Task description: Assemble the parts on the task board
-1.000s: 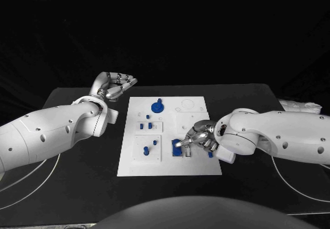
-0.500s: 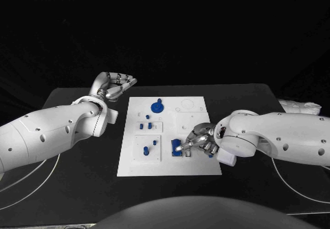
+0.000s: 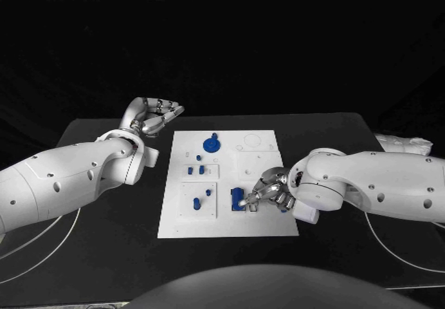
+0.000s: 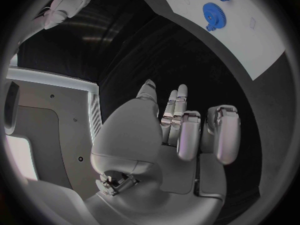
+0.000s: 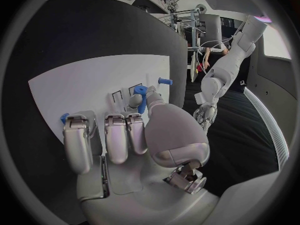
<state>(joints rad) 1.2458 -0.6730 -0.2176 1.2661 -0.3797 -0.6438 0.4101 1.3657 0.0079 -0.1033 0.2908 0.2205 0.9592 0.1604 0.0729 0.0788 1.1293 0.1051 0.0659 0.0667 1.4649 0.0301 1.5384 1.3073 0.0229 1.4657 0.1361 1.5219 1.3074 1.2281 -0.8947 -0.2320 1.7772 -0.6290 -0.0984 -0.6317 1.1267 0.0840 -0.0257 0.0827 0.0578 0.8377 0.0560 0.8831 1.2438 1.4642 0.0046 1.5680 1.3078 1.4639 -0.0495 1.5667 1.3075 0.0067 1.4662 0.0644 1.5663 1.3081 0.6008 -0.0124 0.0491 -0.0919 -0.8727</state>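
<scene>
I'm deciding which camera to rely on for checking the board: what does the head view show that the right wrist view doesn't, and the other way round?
Head view alone: the whole task board, with the blue gear near its far end and small blue parts in the recesses on its left side, and the left arm coming in from the table's edge.

Right wrist view alone: a close look at the right hand from behind, with a blue part at its fingertips, beside the board's slots.

Both: the task board, the right hand over its near right part, and the left hand raised beside the board.
</scene>
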